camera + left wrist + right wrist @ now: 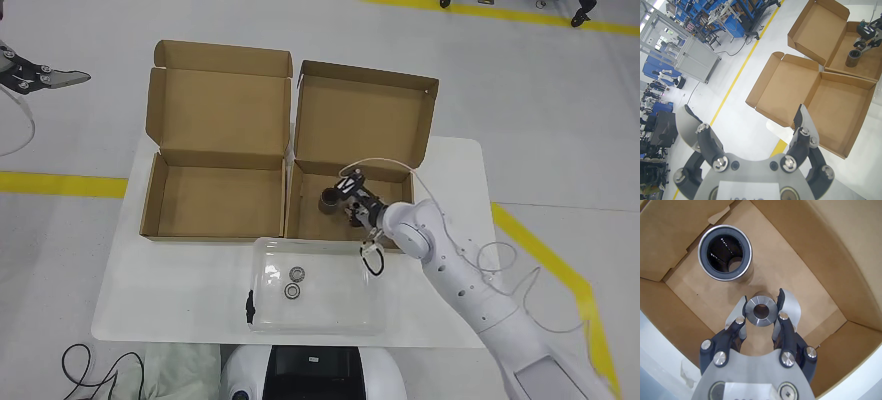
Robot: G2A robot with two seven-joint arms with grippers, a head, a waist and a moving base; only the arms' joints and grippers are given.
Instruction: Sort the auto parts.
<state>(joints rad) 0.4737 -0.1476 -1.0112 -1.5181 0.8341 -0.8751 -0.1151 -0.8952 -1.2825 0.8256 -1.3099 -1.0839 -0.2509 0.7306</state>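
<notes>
My right gripper [761, 311] [355, 212] is opening around a small metal sleeve [761, 313], upright low inside the right cardboard box [810, 279] [310, 228]. Just beside it stands a large cylindrical linear bearing [725, 255] [329, 202] [853, 58], upright on the box floor and apart from the sleeve. Two small ring bearings [298, 272] [292, 291] lie in a clear plastic tray [330, 315] at the table's front. My left gripper [744, 117] [55, 77] hangs open with nothing between its fingers, off the table to the far left.
The left cardboard box [220, 200] [838, 113] holds nothing, and its lid stands open at the back like the right box's lid [365, 110]. Both boxes sit side by side on the white table [450, 180]. A thin white cable [400, 165] loops over the right arm.
</notes>
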